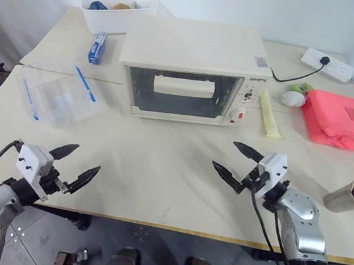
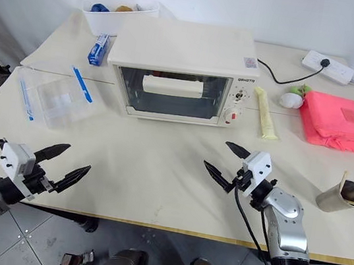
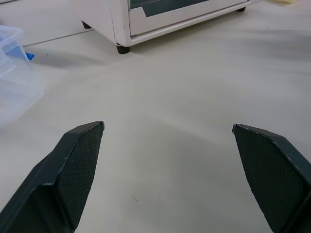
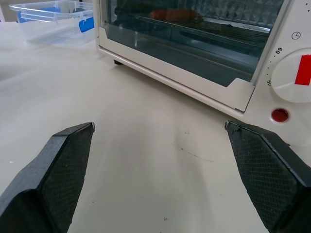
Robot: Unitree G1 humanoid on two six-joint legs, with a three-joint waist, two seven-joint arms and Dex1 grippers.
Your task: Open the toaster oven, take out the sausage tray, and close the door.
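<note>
The cream-white toaster oven [image 1: 196,49] stands at the middle of the table, with its glass door [image 1: 186,94] shut and the bar handle [image 1: 182,85] across the top. In the right wrist view, a reddish sausage [image 4: 175,14] shows through the glass on the sausage tray [image 4: 218,23] inside. My left gripper [image 1: 86,159] is open above the table's front left, well short of the oven. My right gripper [image 1: 225,155] is open in front of the oven's right side, near the control panel [image 4: 296,73]. Nothing is between either pair of fingers.
A clear plastic container with blue clips [image 1: 62,99] lies left of the oven. A white bin [image 1: 115,13] and a blue packet [image 1: 97,47] sit at the back left. On the right are a yellow tube [image 1: 267,116], a pink cloth bag [image 1: 345,121], a power strip [image 1: 327,64] and a metal cup [image 1: 351,196].
</note>
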